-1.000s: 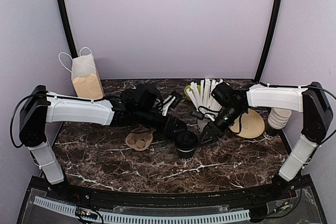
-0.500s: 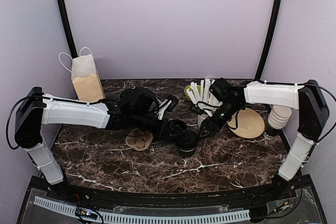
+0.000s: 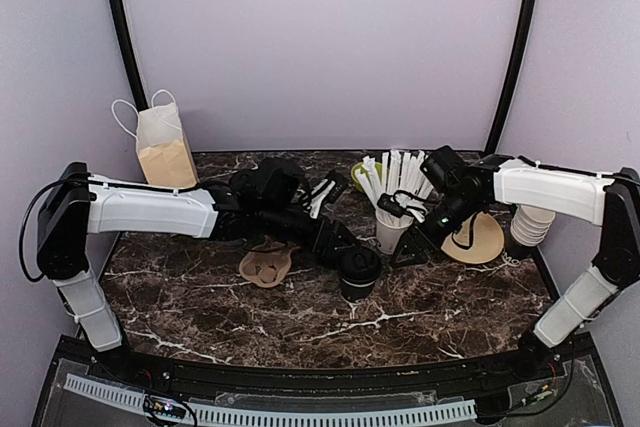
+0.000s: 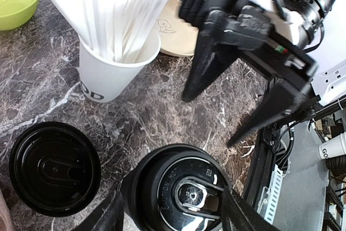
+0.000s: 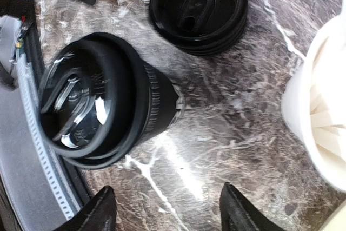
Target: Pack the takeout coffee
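Counter (image 3: 450,312): dark marble, white veining.
Takeout coffee (image 3: 357,269): black paper cup with a round, glossy black plastic lid, upright at mid-counter.
Left pincer (image 4: 173,212): fingers flank the cup closely on both sides; clamped or merely beside, cannot tell.
Right pincer (image 5: 168,212): fingers apart, empty, just right of the cup.
Lid stack (image 5: 197,6): flat black plastic discs, beside the cup.
Straw cup (image 4: 111,74): white paper, behind.

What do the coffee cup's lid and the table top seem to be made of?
Coffee cup's lid: probably plastic, glossy black, with moulded ridges and bright reflections. Table top: looks like dark marble with white veins; possibly a printed laminate.
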`<state>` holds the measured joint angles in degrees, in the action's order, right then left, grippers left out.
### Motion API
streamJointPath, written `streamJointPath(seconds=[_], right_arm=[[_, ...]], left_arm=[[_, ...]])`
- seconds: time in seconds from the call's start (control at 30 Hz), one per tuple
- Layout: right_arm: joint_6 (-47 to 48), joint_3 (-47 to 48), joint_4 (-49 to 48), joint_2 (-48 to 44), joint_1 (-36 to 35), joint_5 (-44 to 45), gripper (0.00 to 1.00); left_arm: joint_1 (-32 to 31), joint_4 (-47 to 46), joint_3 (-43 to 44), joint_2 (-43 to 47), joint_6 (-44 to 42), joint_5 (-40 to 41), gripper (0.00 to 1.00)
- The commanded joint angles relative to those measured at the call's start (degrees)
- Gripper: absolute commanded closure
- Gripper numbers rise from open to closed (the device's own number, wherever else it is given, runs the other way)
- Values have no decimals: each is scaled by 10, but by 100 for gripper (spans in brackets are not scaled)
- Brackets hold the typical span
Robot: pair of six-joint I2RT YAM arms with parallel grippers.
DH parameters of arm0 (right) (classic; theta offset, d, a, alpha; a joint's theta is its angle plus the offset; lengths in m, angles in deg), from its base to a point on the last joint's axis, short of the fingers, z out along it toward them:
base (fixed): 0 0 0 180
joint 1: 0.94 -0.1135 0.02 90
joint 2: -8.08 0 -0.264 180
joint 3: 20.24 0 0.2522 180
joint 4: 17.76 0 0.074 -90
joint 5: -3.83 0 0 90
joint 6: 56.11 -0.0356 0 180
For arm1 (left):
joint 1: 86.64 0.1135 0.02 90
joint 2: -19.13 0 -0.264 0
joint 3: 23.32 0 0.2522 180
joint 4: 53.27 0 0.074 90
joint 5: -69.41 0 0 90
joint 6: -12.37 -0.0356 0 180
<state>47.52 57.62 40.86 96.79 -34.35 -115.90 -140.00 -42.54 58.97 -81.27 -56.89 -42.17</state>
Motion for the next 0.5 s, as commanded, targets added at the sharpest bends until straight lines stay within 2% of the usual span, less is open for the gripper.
streamJointPath(seconds=[0.0, 0.2, 0.47], right_arm=[[19, -36, -13, -32, -1, -85, 30], [12, -22, -12, 3, -29, -121, 28], [-4, 10, -10, 48, -47, -131, 27]], left_arm=[[-2, 11, 17, -12, -19, -1, 36], [-2, -1, 23, -35, -12, -15, 45], [-2, 7, 8, -37, -6, -11, 52]])
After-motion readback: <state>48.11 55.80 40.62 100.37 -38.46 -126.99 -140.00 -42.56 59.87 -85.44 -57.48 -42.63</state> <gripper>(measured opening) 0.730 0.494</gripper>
